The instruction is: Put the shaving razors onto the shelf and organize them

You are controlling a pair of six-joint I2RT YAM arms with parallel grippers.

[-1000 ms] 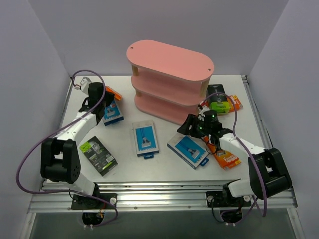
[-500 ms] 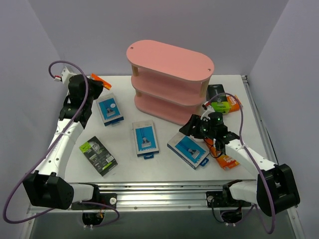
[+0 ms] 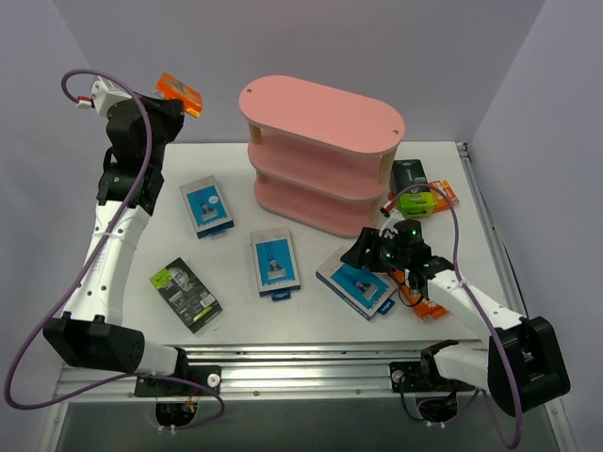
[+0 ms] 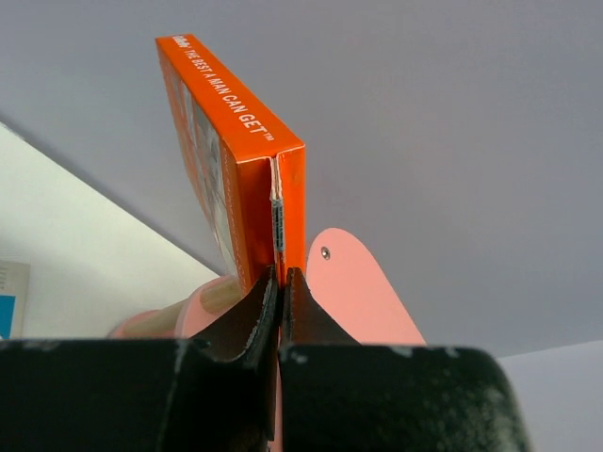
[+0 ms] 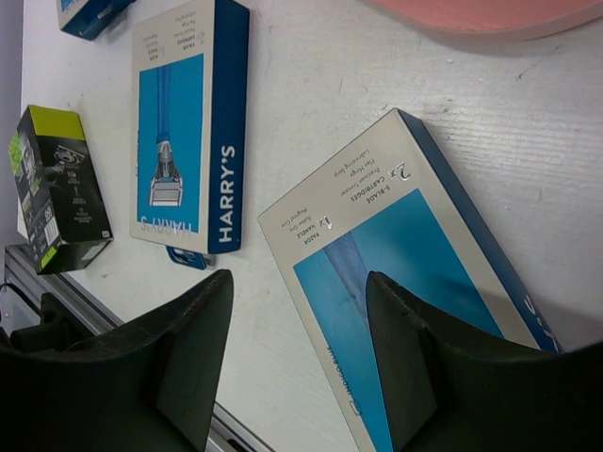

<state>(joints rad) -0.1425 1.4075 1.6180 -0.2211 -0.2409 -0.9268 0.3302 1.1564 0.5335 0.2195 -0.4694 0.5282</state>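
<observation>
No pack shows on the shelf (image 3: 320, 113) yet. The left pincer (image 4: 280, 282) is clamped on an orange razor pack (image 4: 231, 160), held high with the shelf to its right. The right pincer (image 5: 300, 282) hangs apart just above a blue pack (image 5: 415, 273). The other packs (image 3: 273, 264) lie on the worktop (image 3: 311, 306).

The orange razor pack (image 4: 236, 141) is smooth printed cardboard. The shelf (image 3: 320, 108) is matt pink with pale wood. The table (image 5: 311, 141) looks faintly grained.

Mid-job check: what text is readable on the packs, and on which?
"THE BEST A MAN CAN GET": side of the orange pack.
"HARRY'S": face and side of the far blue-and-white pack.
"2x CARTRIDGES": near blue-and-white pack, other lines too small.
Unreadable, too small: print on the black-and-lime pack.
</observation>
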